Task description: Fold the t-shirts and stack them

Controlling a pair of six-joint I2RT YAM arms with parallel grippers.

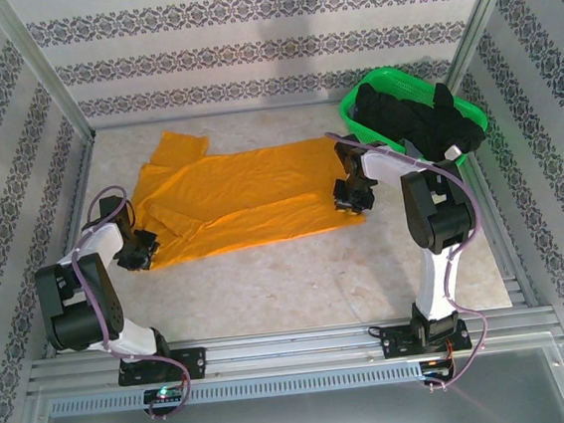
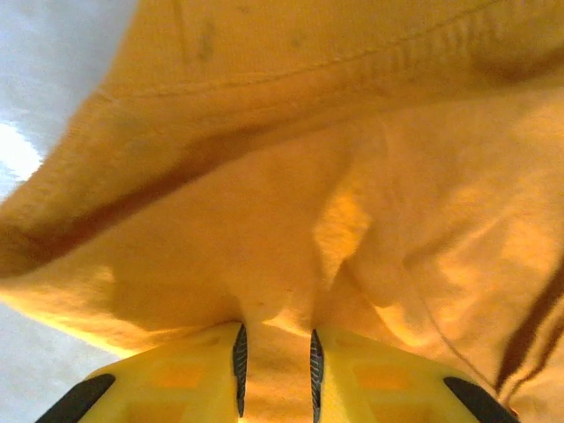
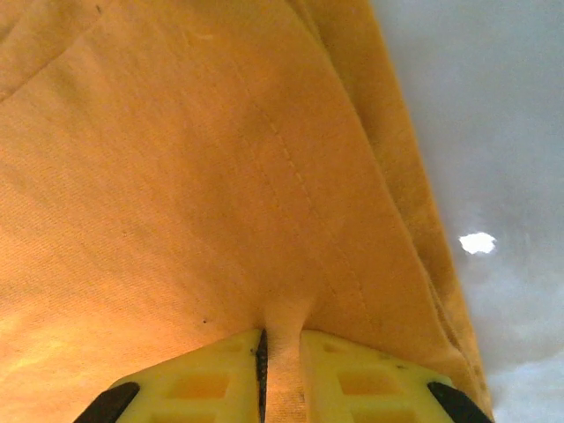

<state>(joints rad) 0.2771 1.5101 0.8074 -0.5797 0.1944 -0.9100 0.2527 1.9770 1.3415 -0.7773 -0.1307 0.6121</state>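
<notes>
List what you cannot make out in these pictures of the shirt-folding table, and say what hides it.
1. Number of black shirts in the green basket: top view, heaped together, too small.
2. Corners of the orange shirt under the left gripper and right gripper: top view, covered by them.
3. Its outline: wrist views, cut off by edges.

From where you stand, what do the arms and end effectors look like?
The left arm and right arm are black blocky joints joined by white links, each with a looping purple cable, on black base plates. The left end effector and right end effector each have two yellow fingers with black ribbed pads.
</notes>
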